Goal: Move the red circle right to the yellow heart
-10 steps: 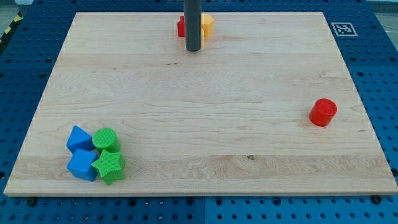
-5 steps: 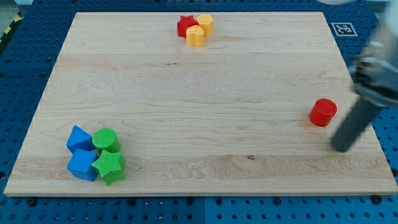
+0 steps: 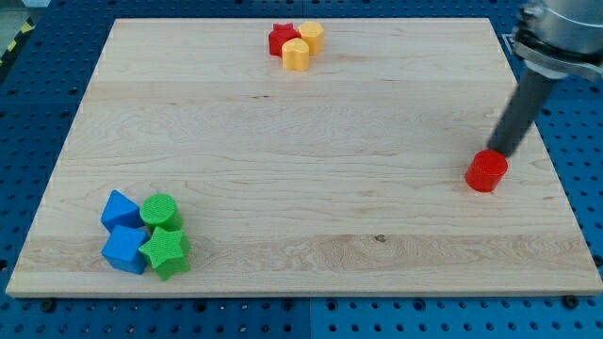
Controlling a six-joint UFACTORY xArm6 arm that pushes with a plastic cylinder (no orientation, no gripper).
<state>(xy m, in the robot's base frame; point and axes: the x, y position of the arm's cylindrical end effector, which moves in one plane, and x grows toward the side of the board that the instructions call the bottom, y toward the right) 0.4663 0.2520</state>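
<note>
The red circle (image 3: 486, 172) lies on the wooden board (image 3: 301, 141) near the view's right edge. My tip (image 3: 499, 153) stands just above and right of it, touching or nearly touching its upper right rim. The yellow heart (image 3: 296, 56) sits at the view's top centre, touching a red star (image 3: 282, 39) on its upper left and a yellow hexagon (image 3: 312, 36) on its upper right.
At the view's bottom left is a cluster: a blue block (image 3: 119, 208), a second blue block (image 3: 124, 250), a green cylinder (image 3: 160, 211) and a green star (image 3: 166, 252). A marker tag (image 3: 518, 43) sits beyond the board's top right corner.
My tip has swung from the top centre by the yellow heart to the lower right of the red circle, then up to its upper right. The red circle has shifted slightly left.
</note>
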